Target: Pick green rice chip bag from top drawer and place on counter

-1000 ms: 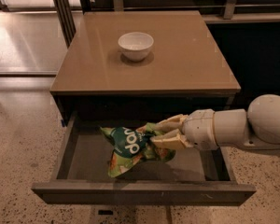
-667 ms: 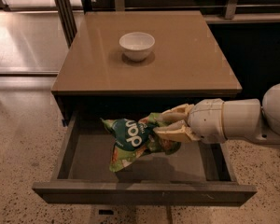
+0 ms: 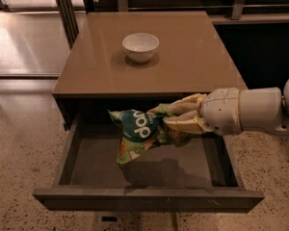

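Hanging by its right side, the green rice chip bag (image 3: 140, 131) is over the floor of the top drawer (image 3: 149, 199). Its shadow lies on the grey floor beneath, so I judge it is off the floor but not clear of the drawer's opening. My gripper (image 3: 169, 118) sits at the bag's right, over the drawer, with both fingers pinched shut on the wrinkled bag. I take the grasp as done. What is left is raising the bag past the front edge of the counter (image 3: 197, 57) and setting it down there. I count one bag, one open drawer, one counter, one gripper, and one white bowl (image 3: 140, 46) toward the counter's back, well apart from the bag.
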